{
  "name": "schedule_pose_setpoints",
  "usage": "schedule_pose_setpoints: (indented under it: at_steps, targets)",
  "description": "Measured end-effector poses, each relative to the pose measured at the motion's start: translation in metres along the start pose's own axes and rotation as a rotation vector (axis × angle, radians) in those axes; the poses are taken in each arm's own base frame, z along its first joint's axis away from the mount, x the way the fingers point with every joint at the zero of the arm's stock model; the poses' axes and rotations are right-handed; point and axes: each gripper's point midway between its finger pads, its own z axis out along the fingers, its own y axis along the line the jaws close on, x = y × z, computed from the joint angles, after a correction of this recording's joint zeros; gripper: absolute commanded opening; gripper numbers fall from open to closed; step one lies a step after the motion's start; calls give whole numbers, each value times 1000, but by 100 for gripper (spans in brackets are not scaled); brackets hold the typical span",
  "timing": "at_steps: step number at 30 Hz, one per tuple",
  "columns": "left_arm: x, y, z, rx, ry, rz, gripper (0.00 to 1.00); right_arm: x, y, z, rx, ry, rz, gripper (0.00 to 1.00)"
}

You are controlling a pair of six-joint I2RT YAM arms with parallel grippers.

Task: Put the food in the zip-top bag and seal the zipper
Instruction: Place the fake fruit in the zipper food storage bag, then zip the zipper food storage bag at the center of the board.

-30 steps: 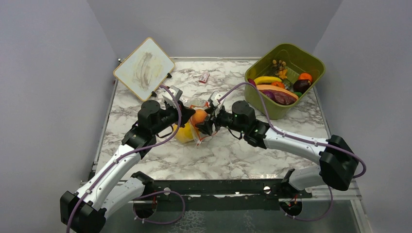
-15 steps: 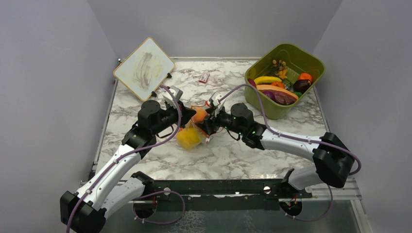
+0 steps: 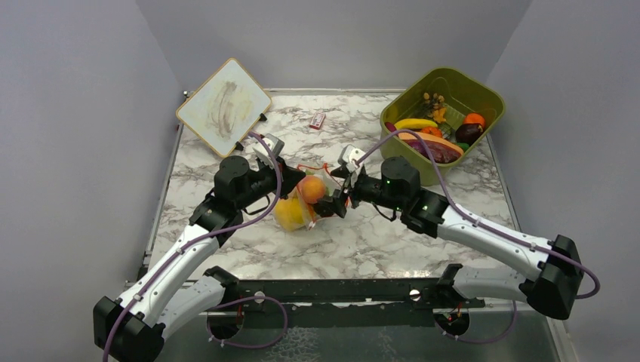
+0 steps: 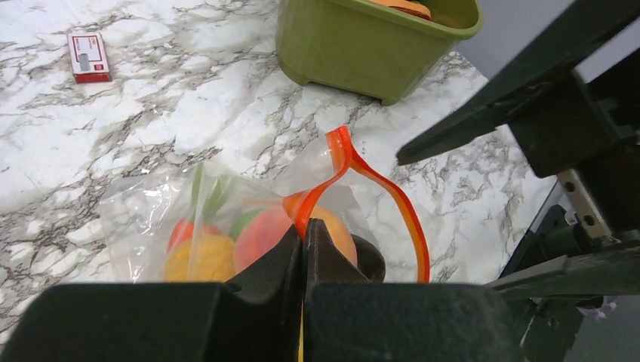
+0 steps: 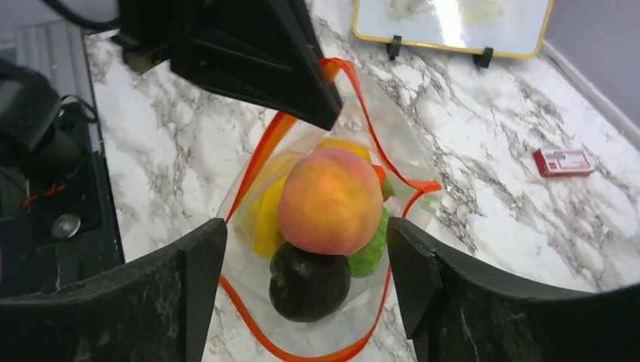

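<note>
The zip-top bag lies mid-table with its mouth open. In it are a peach, a dark purple plum, a yellow piece and a green piece. My left gripper is shut on the orange-red zipper and holds one side of the mouth up; the pinch shows in the left wrist view. My right gripper is open and empty, just right of the mouth. In the right wrist view its fingers stand either side of the food without touching it.
The olive-green tub with several more toy foods stands at the back right. A framed board leans at the back left. A small red-white packet lies on the marble behind the bag.
My right gripper has let go of the peach and drawn back to the right, now open. The peach rests in the bag's mouth. My left gripper has kept its hold.
</note>
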Motion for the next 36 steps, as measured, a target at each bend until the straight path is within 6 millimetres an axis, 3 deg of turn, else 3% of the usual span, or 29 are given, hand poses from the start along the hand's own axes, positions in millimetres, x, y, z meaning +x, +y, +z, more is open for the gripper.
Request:
schedule_pose_setpoints:
  at_steps: [4,7,16,26,30,36]
  targets:
    - [1,-3,1,15,1,-12,0,-10,16,-18,-97,-24,-112,56]
    - [0,-6,2,32,-1,-24,0,-6,27,-27,-165,-42,-186,46]
    - [0,-10,3,55,-1,-40,0,47,55,-16,-368,82,-216,50]
    - [0,-12,4,69,1,-46,0,63,72,-10,-436,106,-210,51]
    - [1,-12,5,70,6,-48,0,75,77,-5,-452,142,-200,43]
    - [3,-13,9,83,14,-63,0,70,74,1,-412,126,-214,26]
